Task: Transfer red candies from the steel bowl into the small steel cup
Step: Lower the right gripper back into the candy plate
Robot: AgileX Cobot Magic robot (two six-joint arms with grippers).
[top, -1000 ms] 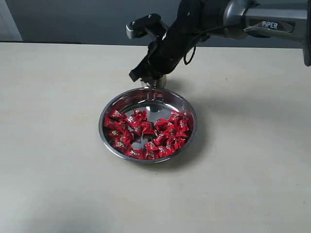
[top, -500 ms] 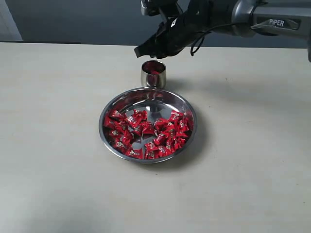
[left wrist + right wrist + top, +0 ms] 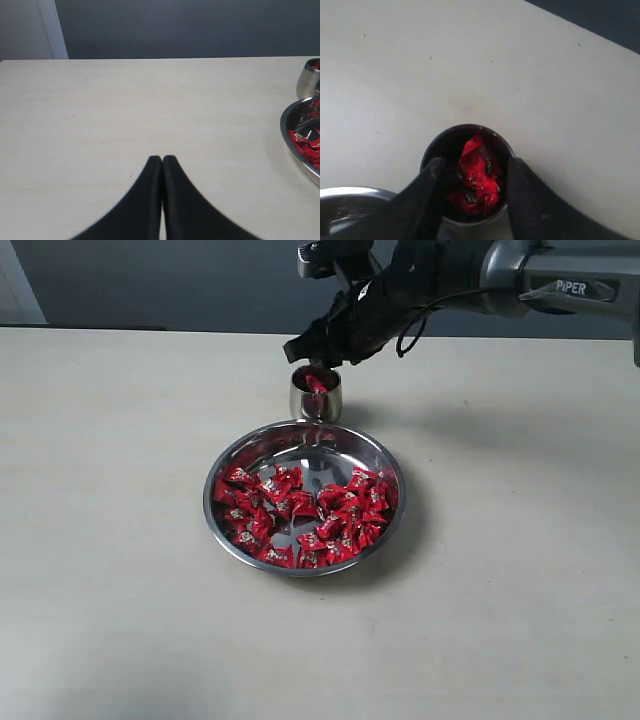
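The steel bowl (image 3: 300, 443) sits mid-table with many red candies (image 3: 300, 515) heaped in its near half. Just behind it stands the small steel cup (image 3: 316, 398), a red candy (image 3: 316, 383) showing at its mouth. My right gripper (image 3: 312, 356) hovers directly over the cup. In the right wrist view it (image 3: 476, 170) is open, its fingers (image 3: 434, 172) straddling the cup's rim (image 3: 470, 128), and the candy (image 3: 477, 172) lies loose in the cup between them. My left gripper (image 3: 162, 159) is shut on nothing, well above bare table left of the bowl (image 3: 287, 125) and cup (image 3: 309, 80).
The right arm (image 3: 520, 275) reaches in from the upper right, above the table's back edge. A dark wall runs behind the pale tabletop (image 3: 120, 540). The bowl's rim (image 3: 350, 192) shows close beside the cup in the right wrist view.
The right gripper lifted from down at the cup, uncovering it, and has opened over it. A red candy now shows at the cup's mouth. The bowl has not moved.
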